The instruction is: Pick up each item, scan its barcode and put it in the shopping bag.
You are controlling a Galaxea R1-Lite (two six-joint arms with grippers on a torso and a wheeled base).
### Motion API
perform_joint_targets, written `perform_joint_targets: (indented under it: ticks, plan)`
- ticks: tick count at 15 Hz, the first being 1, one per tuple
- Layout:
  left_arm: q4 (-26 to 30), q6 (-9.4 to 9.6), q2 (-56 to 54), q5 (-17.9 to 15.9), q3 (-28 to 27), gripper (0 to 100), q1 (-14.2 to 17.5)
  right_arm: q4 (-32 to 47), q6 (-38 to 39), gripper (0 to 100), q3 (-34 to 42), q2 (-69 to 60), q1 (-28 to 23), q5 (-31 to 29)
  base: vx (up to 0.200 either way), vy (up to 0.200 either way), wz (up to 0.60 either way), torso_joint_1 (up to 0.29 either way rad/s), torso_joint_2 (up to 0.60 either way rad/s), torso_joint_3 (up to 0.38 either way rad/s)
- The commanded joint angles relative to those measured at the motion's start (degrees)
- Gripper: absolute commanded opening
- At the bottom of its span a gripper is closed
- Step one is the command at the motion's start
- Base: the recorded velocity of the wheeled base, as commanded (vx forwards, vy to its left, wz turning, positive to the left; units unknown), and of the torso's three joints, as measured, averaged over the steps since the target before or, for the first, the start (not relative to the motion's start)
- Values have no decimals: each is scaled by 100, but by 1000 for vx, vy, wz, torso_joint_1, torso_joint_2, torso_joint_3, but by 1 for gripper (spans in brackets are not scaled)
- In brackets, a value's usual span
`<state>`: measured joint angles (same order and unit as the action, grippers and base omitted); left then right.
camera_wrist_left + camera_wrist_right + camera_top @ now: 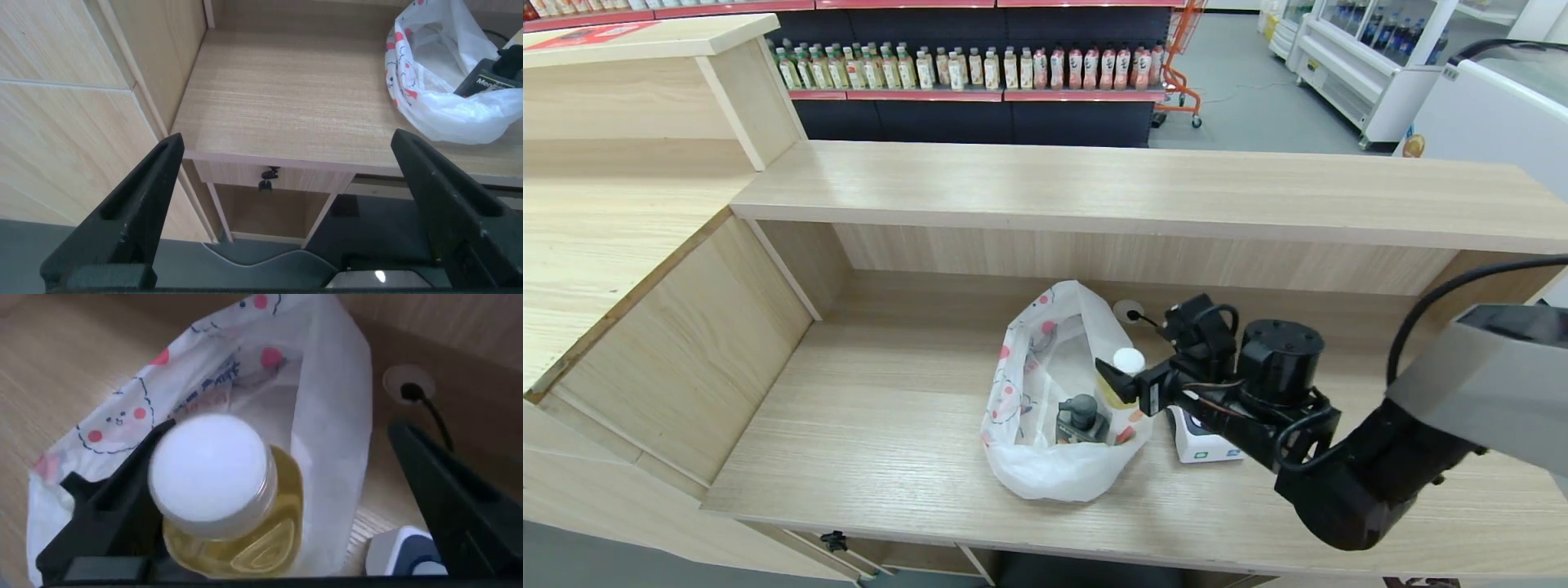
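- Right pincer (282,427): positioned over the open mouth of the white plastic shopping bag with pink-and-red print (1029,457). Jaws spread wide, clamping nothing.
- Clear plastic bottle of yellow liquid with a white screw cap (211,478): stands upright between my right jaws, close against one of them and well apart from the other. Its lower body sits inside the bag at the side nearest my right arm. Whether its base rests on the bag floor, I cannot tell.
- Dark grey pump-top bottle (1082,415): upright inside the bag, just beside the yellow bottle.
- Small white box-shaped barcode scanner (1205,445): on the light wood tabletop (874,425), just beside the bag, under my right wrist.
- Left pincer (286,140): jaws spread, nothing held, parked off the front edge of the tabletop, well apart from the bag.
- Status, as judged: both goods I can make out are bagged, so the task is at or near completion.
- Outstanding, as judged: lift the right pincer straight up clear of the bag mouth without snagging the thin plastic or tipping the yellow bottle.
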<state>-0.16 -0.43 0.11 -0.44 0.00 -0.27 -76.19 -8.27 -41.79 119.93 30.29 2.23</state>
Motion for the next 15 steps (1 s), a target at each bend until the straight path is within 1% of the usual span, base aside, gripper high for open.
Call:
perform_joint_targets:
  ticks: [1,2,4,5,7,9,10,11,12,13,14,15]
  plan:
    - [-2,-1,-2,0,0,100,0,649,-96,100,435,-1517,-15,67,0,0,0,0,0,0]
    - [-2,-1,-2,0,0,100,0,1669,-96,100,778,-2598,-24,-188,0,0,0,0,0,0]
    - [-2,-1,-2,0,0,100,0,2732,-79,100,1191,-3696,-182,-882,0,0,0,0,0,0]
    - [-2,-1,-2,0,0,100,0,3031,-70,100,1516,-4153,-331,-1190,0,0,0,0,0,0]
    - [-2,-1,-2,0,0,100,0,3075,-61,100,2254,-4856,-516,-1541,0,0,0,0,0,0]
    - [-2,-1,-2,0,0,100,0,3075,-61,100,3054,-5595,-568,-1621,0,0,0,0,0,0]
    - [-2,-1,-2,0,0,100,0,3110,-52,100,3493,-6025,-735,-1585,0,0,0,0,0,0]
    - [-2,-1,-2,0,0,100,0,3207,-52,100,3968,-6447,-1219,-1462,0,0,0,0,0,0]
    - [-2,-1,-2,0,0,100,0,3339,-61,100,4179,-6887,-1676,-1076,0,0,0,0,0,0]
    - [-2,-1,-2,0,0,100,0,3989,-52,100,4179,-7467,-2063,-794,0,0,0,0,0,0]
    - [-2,-1,-2,0,0,100,0,4517,-35,100,4179,-7950,-2230,-768,0,0,0,0,0,0]
    - [-2,-1,-2,0,0,100,0,5448,-52,100,4179,-8908,-2458,-680,0,0,0,0,0,0]
